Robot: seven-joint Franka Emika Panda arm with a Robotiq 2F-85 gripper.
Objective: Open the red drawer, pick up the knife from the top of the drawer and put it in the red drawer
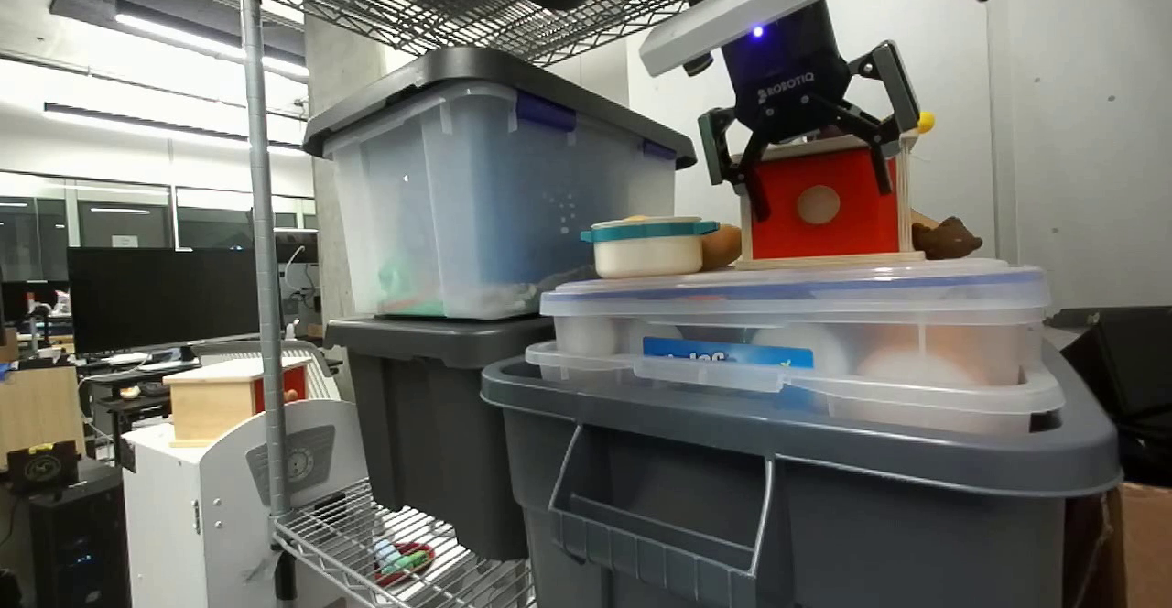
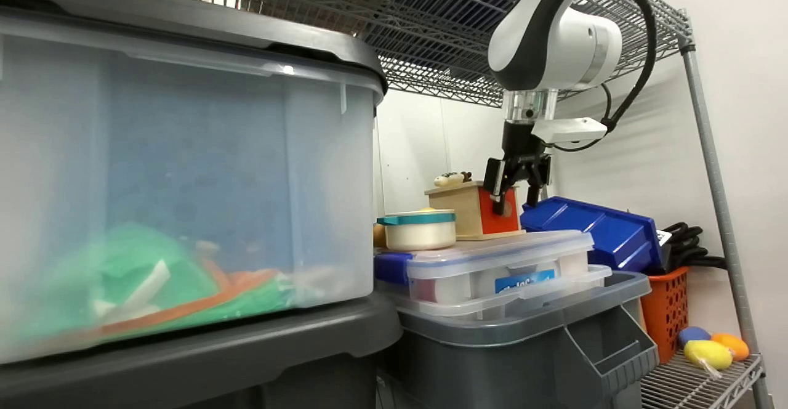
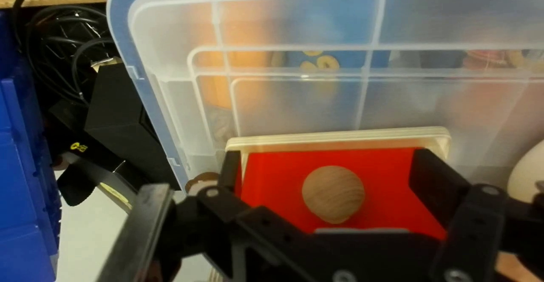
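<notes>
Black two-finger gripper (image 3: 326,167): released, its fingers spread wide before the flat red wooden drawer (image 1: 847,228), with room on both sides of the round wooden knob (image 3: 333,195).
Small tan wooden box (image 2: 452,209): frames the drawer, which looks closed.
Ribbed clear plastic lid (image 3: 408,103): under the box, reaching ahead of the drawer to a blue rim that also passes near one side of the box.
Grey wire shelf (image 2: 431,27): overhead, above box and gripper.
Small yellow knife (image 1: 927,122): at the top edge of the box, partly behind a finger; its shape cannot be told.
Round cream pot with teal rim (image 1: 647,253): near the box, between it and the tall translucent plastic bin (image 1: 586,187).
Translucent bin: green and white stuff (image 2: 184,267) and an orange strip (image 2: 246,281), blurred by the wall.
Shallow clear plastic tub (image 1: 971,310): beneath the lid, on the dark grey plastic tub (image 1: 879,535); pale, orange and pink shapes (image 3: 238,57) inside, blurred.
Tilted blue plastic bin (image 2: 591,233): beyond the box, near the orange perforated basket (image 2: 668,310).
</notes>
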